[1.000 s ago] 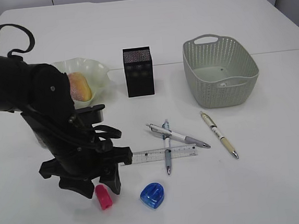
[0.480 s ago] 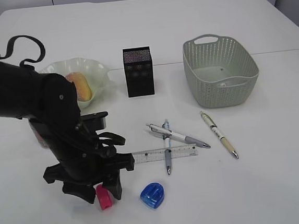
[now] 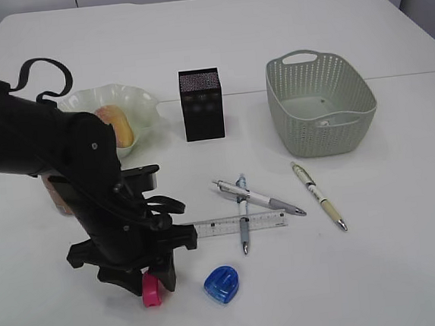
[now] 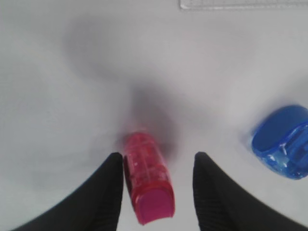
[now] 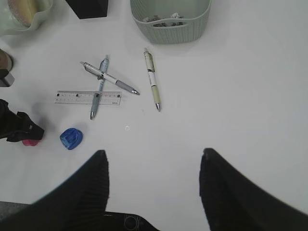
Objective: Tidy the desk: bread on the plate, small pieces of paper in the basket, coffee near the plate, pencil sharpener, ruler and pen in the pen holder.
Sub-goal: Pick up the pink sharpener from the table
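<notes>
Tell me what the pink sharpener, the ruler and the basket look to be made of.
Pink sharpener: translucent glossy plastic, with inner ribs showing through. Ruler: clear plastic, apparently; the white table shows through under its printed marks. Basket: matte grey-green moulded plastic, its walls perforated in a woven-style pattern, with a handle slot.

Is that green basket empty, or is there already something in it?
Not empty. The right wrist view shows crumpled paper scraps lying inside the basket.

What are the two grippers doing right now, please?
Left gripper: jaws open around the pink pencil sharpener, one finger touching it, not yet clamped.
Right gripper: open, empty, above the table.
</notes>
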Robot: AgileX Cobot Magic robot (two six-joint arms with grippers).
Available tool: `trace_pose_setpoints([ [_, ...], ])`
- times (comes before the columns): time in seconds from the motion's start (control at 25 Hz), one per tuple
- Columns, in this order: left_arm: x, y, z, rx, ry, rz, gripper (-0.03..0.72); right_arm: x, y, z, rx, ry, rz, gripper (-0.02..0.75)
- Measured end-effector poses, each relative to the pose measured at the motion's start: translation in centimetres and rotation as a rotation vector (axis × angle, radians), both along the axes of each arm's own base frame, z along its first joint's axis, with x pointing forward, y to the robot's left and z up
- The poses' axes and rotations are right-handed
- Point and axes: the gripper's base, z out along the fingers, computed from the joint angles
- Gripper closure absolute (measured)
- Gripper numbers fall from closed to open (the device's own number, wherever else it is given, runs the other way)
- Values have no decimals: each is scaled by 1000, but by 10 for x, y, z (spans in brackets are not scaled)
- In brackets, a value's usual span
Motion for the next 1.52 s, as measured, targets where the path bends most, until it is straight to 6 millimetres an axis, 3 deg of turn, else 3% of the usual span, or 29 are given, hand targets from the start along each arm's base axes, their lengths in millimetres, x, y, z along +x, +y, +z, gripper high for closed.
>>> trace_pose_setpoints([
  [0.24,0,0,0,1,-5,-2,398,0,0,0,-4,-2,5,270],
  [1.52,-1,2,-5,30,11,-29,425,0,0,0,-6,-2,8,271],
])
